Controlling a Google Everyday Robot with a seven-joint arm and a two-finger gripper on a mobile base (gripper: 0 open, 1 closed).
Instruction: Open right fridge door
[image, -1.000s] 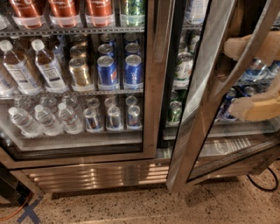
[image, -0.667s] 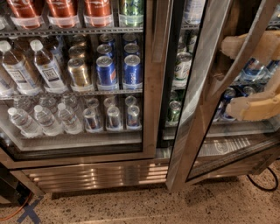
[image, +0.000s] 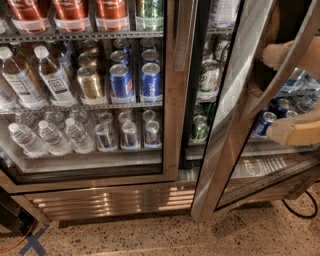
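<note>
At the right edge of the view, the gripper (image: 292, 92) holds its fingers spread wide astride the bar handle (image: 287, 62) of the right fridge door (image: 225, 140), which stands partly swung out from the fridge (image: 100, 200); unclamped, the handle could slip free and the door swing shut.

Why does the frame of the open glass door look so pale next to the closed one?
Camera view: the right fridge door stands swung out at an angle, so its metal frame throws back a pale streak of glare. The closed left door faces the camera more squarely, and its blue cans show plainly. The gripper, fingers apart, sits at the right edge beside the open door, pale against the darker shelves.
</note>
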